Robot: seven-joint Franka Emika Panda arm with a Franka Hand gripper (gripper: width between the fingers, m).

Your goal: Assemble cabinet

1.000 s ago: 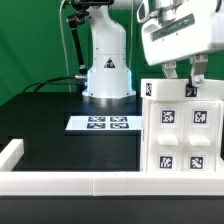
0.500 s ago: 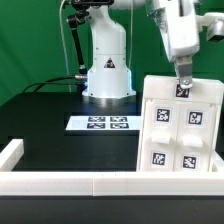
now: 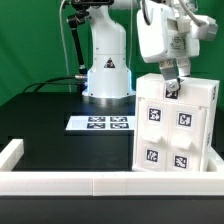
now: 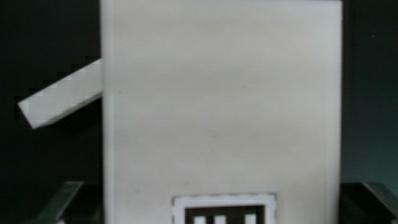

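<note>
The cabinet (image 3: 172, 132) is a tall white box with several black-and-white tags on its face, standing at the exterior view's right. It is turned so that one corner edge and a side face show. My gripper (image 3: 170, 88) is at its top edge, shut on the cabinet, with a finger on either side. In the wrist view the cabinet (image 4: 222, 100) fills the middle, a tag sits low on it, and dark fingers (image 4: 61, 202) flank it on both sides. A slanted white part (image 4: 63, 95) juts from one side.
The marker board (image 3: 100, 123) lies flat on the black table in front of the robot base (image 3: 107, 75). A low white border rail (image 3: 60, 183) runs along the front edge and turns up at the exterior view's left (image 3: 12, 152).
The gripper has swivelled at the cabinet's top and the cabinet has turned with it, from facing the camera squarely to showing a corner and its side face.
</note>
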